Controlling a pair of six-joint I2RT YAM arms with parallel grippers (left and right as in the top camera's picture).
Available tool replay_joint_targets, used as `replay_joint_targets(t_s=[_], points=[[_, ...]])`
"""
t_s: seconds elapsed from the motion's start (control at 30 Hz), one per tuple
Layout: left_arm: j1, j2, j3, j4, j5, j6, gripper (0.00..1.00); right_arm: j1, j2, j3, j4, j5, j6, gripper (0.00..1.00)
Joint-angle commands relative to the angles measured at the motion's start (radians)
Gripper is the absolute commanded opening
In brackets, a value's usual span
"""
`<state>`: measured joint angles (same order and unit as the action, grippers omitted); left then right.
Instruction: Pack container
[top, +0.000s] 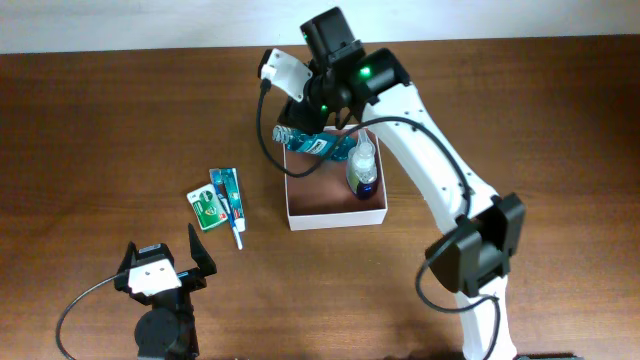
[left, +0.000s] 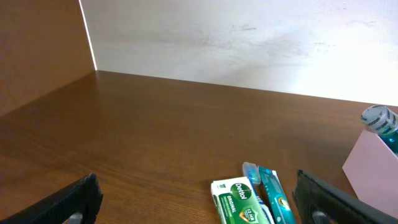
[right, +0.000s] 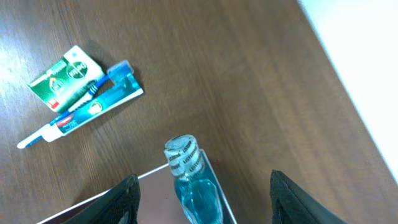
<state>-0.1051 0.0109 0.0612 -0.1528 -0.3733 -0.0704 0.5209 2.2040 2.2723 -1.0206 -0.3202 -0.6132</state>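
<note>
The container (top: 335, 218) sat on the brown table (top: 100, 120), right of the middle, beneath the right gripper (right: 205, 202). Its 2 fingers stood wide apart on either side of a teal mouthwash bottle (right: 189, 180), neither touching it. The bottle lay tilted over the box's far-left corner, its cap past the wall. A clear bottle (top: 362, 172) of blue liquid stood inside. The left gripper (top: 163, 248) hung spread open near a green soap packet (top: 207, 207) and a toothbrush pack (top: 228, 198), both left of the box.

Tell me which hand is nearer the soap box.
Left. The left hand sits close, just robot-side of the soap box; the right hand is farther, over the container's far corner.
</note>
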Motion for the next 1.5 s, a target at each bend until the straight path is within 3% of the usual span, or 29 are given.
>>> replay_joint_targets(t_s=[0.0, 0.23, 0.87, 1.47], points=[[0.005, -0.006, -0.012, 0.003, 0.004, 0.019, 0.99, 0.025, 0.063, 0.015, 0.004, -0.017, -0.011, 0.6], [0.005, -0.006, -0.012, 0.003, 0.004, 0.019, 0.99, 0.05, 0.08, 0.015, 0.018, -0.017, -0.011, 0.68], [0.005, -0.006, -0.012, 0.003, 0.004, 0.019, 0.99, 0.062, 0.142, 0.01, 0.055, -0.017, -0.007, 0.78], [0.005, -0.006, -0.012, 0.003, 0.004, 0.019, 0.99, 0.059, 0.183, 0.009, 0.068, -0.009, -0.007, 0.73]])
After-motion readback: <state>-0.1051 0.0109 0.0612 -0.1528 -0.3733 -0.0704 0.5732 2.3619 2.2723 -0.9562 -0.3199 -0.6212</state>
